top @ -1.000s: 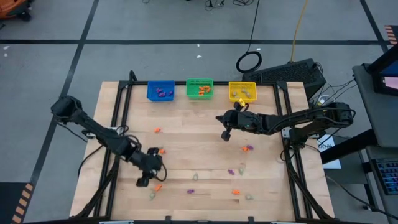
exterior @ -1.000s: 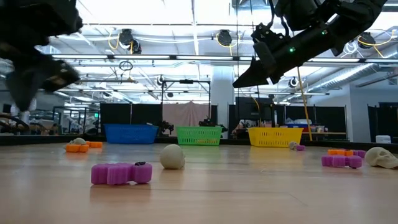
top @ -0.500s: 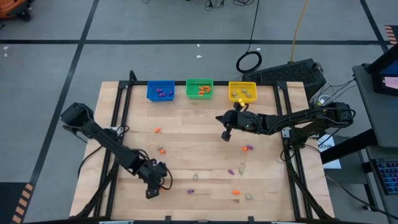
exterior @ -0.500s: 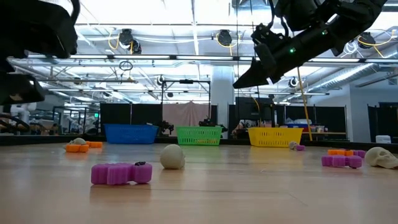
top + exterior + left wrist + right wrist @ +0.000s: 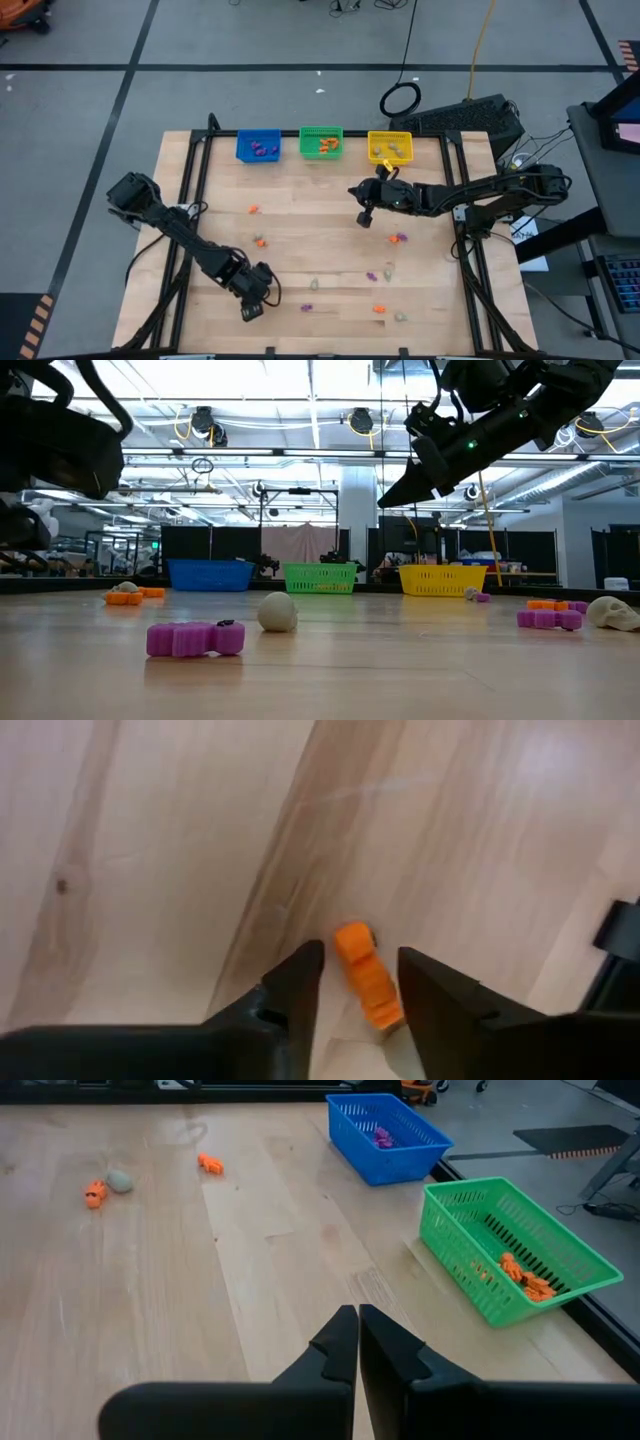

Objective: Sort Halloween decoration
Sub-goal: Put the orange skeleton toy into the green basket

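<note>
The left pincer (image 5: 251, 311) was seen low over the near left part of the bench (image 5: 300, 230), its fingers (image 5: 295, 985) parted around an orange trinket (image 5: 364, 986) that lay on the wood between them; no contact with it could be made out, but the pincer was closing. The right pincer (image 5: 364, 217) was held above the middle of the bench, nearer the far edge, with its fingers (image 5: 335, 1345) pressed together on nothing.

Along the far edge three bins were lined up: a blue bin (image 5: 258, 146) with purple pieces inside, a green bin (image 5: 321, 142) with orange pieces, and a yellow bin (image 5: 390, 147) with pale ones.

The remaining decorations were scattered over the bench. An orange piece (image 5: 253, 210) lay toward the far left, and another orange piece (image 5: 260, 241) was seen near the left side. A purple piece (image 5: 400, 238) lay toward the right edge. Near the front edge a pale piece (image 5: 313, 284), a purple trinket (image 5: 306, 307), an orange one (image 5: 379, 309) and a pale trinket (image 5: 400, 317) were spread apart. In the low view a purple trinket (image 5: 195, 639) lay just beside a pale round one (image 5: 277, 611).
</note>
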{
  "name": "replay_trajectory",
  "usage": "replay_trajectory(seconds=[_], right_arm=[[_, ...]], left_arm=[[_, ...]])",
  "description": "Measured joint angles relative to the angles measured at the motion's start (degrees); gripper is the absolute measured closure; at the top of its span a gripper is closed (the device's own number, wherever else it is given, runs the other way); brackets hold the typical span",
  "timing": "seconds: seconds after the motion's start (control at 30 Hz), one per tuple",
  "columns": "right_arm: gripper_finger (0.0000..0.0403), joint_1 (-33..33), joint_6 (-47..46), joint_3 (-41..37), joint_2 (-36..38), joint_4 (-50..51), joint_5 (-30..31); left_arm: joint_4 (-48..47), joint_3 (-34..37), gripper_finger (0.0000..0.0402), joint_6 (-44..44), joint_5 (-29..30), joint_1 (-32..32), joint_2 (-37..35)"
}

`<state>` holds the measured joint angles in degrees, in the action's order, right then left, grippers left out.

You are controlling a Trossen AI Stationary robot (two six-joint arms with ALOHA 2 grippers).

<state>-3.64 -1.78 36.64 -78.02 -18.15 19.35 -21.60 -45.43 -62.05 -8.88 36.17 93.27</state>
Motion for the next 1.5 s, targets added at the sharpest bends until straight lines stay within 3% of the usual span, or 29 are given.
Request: replay_trajectory(seconds=[0.27,0.43,0.6,0.7,0.8,0.97,1.17,1.5], right_arm=[[0.0403,0.0,-0.19,0.0,0.0,0.02,0.02],[0.0403,0.0,-0.52,0.0,0.0,0.02,0.0],[0.0403,0.01,-0.55,0.0,0.0,-0.01,0.02],[0.0403,0.02,-0.55,0.0,0.0,-0.35,0.02],[0.0403,0.0,-0.55,0.0,0.0,-0.42,0.02],[0.0403,0.0,-0.55,0.0,0.0,-0.39,0.02],[0.0403,0.0,-0.47,0.0,0.0,-0.54,0.04],[0.0403,0.0,-0.22,0.0,0.0,-0.45,0.07]], left_arm=[[-2.2,0.04,0.0383,9.9,1.33,0.07,-0.45],[-7.27,0.43,0.0389,17.12,9.25,-4.2,-4.95],[-7.84,0.28,0.0392,27.04,16.0,-13.32,-11.72],[-7.53,-0.22,0.0393,33.95,21.93,-21.44,-14.82],[-6.36,-1.91,0.0393,43.1,24.14,-30.91,-15.76],[-0.98,-6.57,0.0394,58.38,21.56,-46.18,-13.51],[1.54,-15.1,0.0394,68.36,14.22,-61.7,-5.47],[0.76,-33.07,0.0394,78.81,6.94,-71.22,15.0]])
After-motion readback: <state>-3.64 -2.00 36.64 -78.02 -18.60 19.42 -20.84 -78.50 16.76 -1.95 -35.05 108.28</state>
